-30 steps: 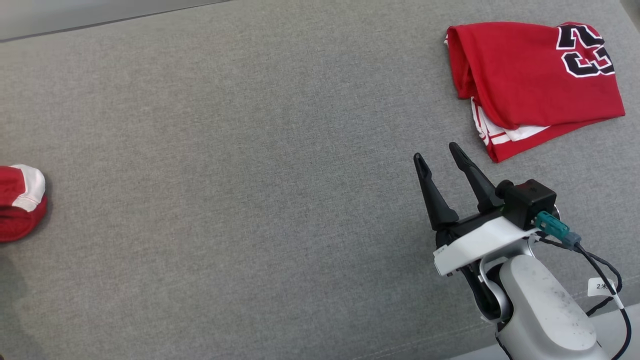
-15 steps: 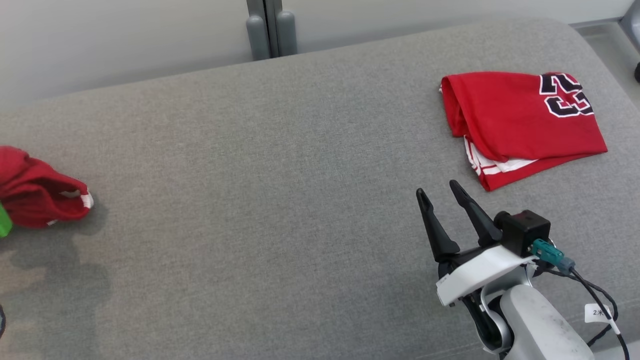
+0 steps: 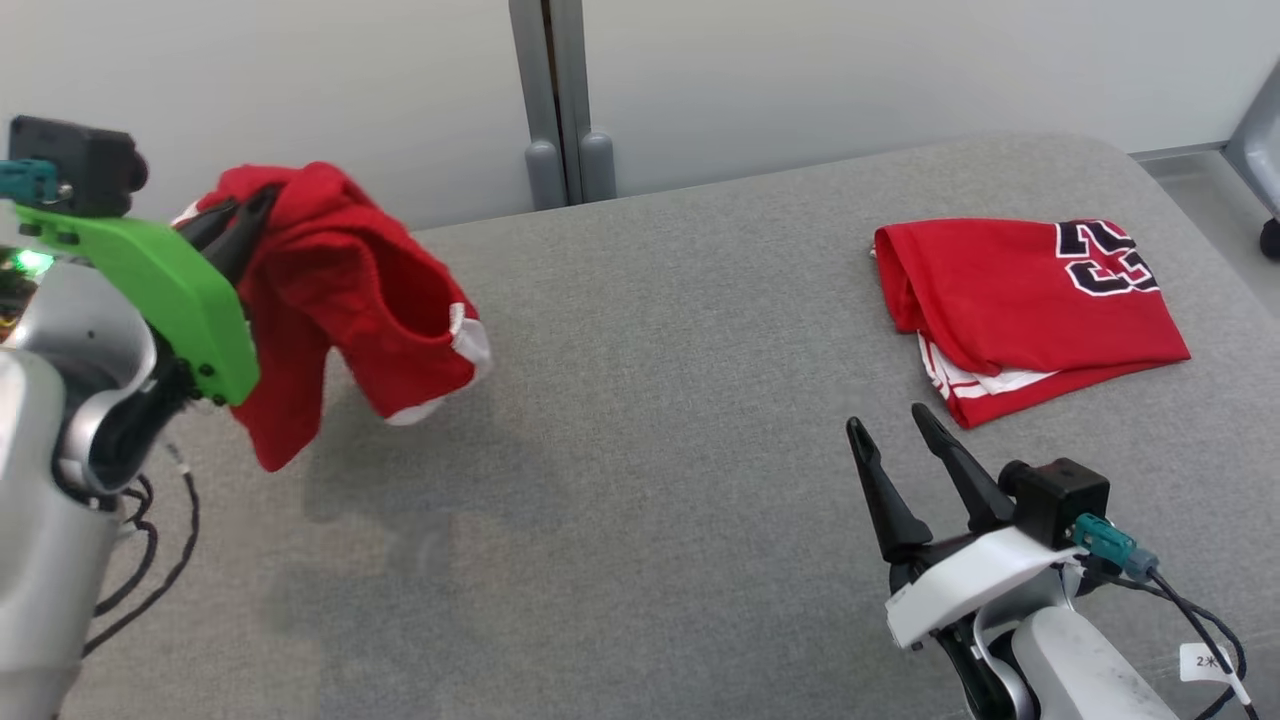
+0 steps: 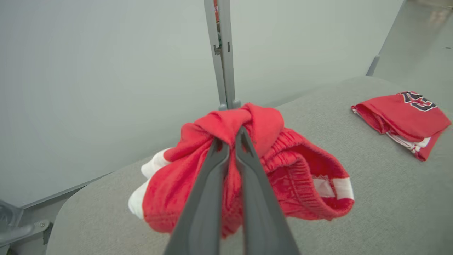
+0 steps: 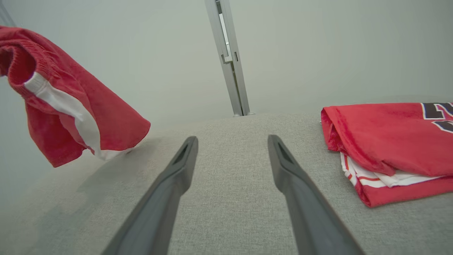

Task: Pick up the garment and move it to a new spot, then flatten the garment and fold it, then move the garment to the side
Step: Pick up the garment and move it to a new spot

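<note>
The bunched red shorts with white trim hang above the left end of the grey fabric-covered surface. The left gripper holds them, its jaws pinched tight on a fold of the cloth. The pick-up looks done. Setting the shorts down at a new spot, flattening, folding and moving them aside are all left to do. The right gripper hovers low at the near right, jaws spread and empty. A folded red jersey with a black-and-white number lies at the far right, well apart, so it likely does not stand in the way.
</note>
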